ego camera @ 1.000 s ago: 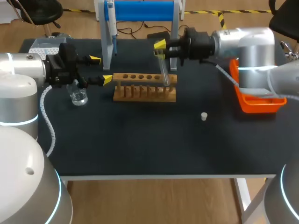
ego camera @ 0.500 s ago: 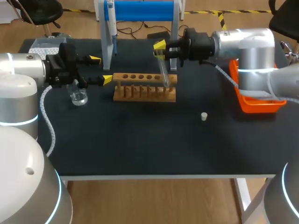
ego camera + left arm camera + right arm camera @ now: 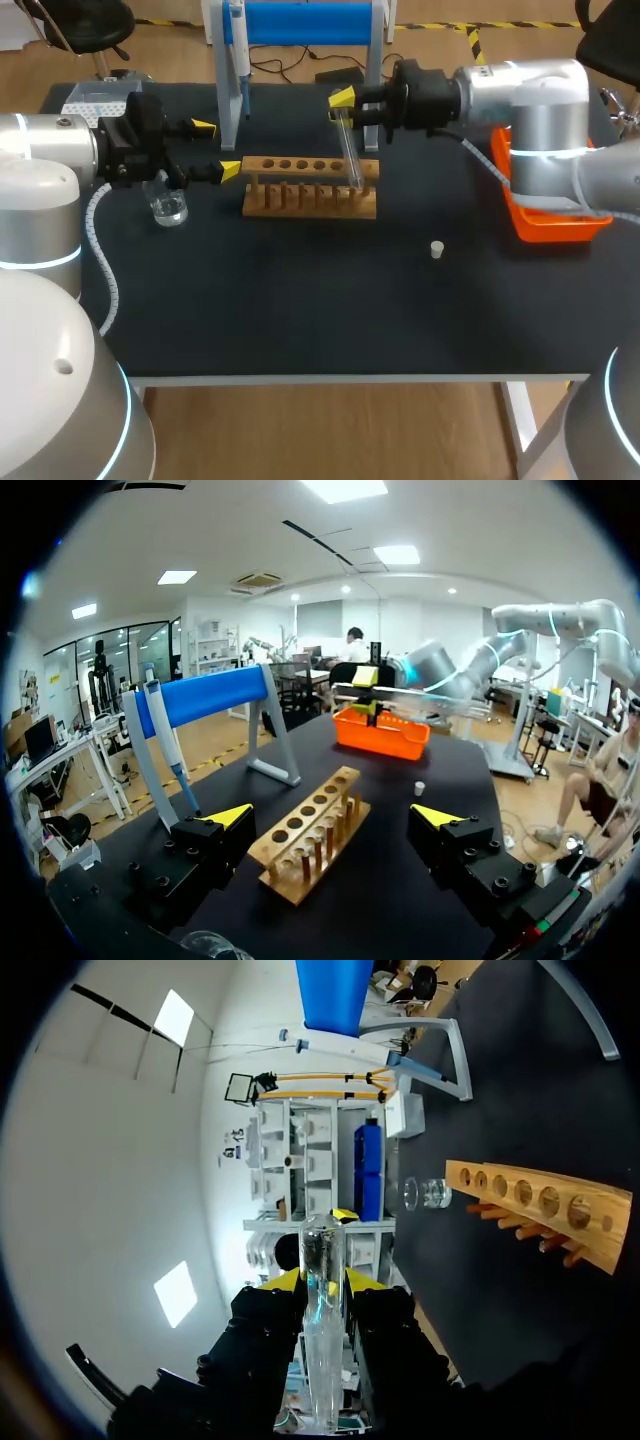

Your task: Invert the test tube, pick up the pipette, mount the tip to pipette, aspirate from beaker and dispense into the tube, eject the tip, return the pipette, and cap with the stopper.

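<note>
From above, my right gripper [image 3: 343, 104] grips the tilted test tube [image 3: 350, 150], its lower end in the air, higher than the wooden rack [image 3: 300, 200]; the wrist view shows both fingers [image 3: 265, 1330] pressing it. My left gripper [image 3: 216, 148] hangs spread beside the beaker [image 3: 168, 208].

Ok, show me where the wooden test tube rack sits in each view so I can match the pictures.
Head view: the wooden test tube rack stands mid-table, toward the far side, in front of the blue pipette stand.
Left wrist view: the rack is just ahead of the left gripper, in line with the gap between its open fingers.
Right wrist view: the rack lies off to one side of the held test tube.
Shared landmark: the blue stand.
</note>
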{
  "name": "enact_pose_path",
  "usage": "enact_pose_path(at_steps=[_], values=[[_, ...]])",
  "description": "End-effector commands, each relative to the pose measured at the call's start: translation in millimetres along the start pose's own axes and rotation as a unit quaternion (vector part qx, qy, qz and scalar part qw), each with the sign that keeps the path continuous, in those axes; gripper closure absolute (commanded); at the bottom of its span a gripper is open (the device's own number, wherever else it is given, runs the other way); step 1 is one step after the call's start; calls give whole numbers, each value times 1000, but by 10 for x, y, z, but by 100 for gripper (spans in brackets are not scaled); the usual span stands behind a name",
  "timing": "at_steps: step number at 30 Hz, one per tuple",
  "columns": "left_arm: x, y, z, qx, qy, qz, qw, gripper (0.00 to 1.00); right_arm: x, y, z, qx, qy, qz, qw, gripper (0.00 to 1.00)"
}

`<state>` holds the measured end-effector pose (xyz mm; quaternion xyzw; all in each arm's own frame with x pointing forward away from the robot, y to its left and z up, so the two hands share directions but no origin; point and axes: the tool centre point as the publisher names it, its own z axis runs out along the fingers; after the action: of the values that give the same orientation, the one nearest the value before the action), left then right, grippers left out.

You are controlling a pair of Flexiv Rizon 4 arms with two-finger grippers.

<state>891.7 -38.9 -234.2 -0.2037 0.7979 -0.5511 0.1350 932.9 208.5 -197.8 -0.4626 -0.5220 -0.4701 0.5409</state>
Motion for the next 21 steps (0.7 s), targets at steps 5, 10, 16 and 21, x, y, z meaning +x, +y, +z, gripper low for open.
enact_pose_path(at_steps=[5,10,16,21], values=[[375,-124,48,241,29,204,948,0,7,-4,-3,0,-1,0,1000,100],[528,-231,64,291,48,295,909,0,7,-4,-3,0,-1,0,1000,100],[709,-495,11,331,79,426,838,0,7,-4,-3,0,-1,0,1000,100],[718,-553,29,315,78,428,843,0,7,-4,-3,0,-1,0,1000,100]])
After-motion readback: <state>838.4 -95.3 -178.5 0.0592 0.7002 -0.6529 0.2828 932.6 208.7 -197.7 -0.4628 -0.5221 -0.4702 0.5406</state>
